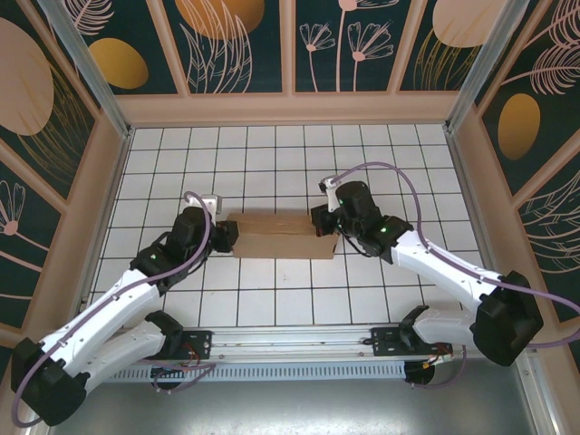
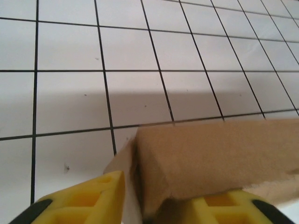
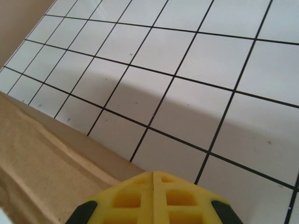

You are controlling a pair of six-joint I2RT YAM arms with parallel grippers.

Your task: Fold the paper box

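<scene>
The paper box (image 1: 281, 236), a shallow brown cardboard box, lies across the middle of the tiled table. My left gripper (image 1: 227, 238) is at its left end. In the left wrist view the jaws of that gripper (image 2: 159, 192) stand apart around the box's end corner (image 2: 210, 154). A thin gap shows between the left finger (image 2: 93, 198) and the cardboard, which lies over the right finger (image 2: 224, 210). My right gripper (image 1: 323, 227) is at the box's right end. Its yellow fingers (image 3: 153, 176) are pressed together with nothing between them, and the box wall (image 3: 42, 158) is just to their left.
The white grid-lined table (image 1: 362, 154) is ringed by dark flower-patterned walls in beige frames (image 1: 290, 109). Both arm bases sit on the rail at the near edge (image 1: 290, 343). Bare tiles lie behind and in front of the box.
</scene>
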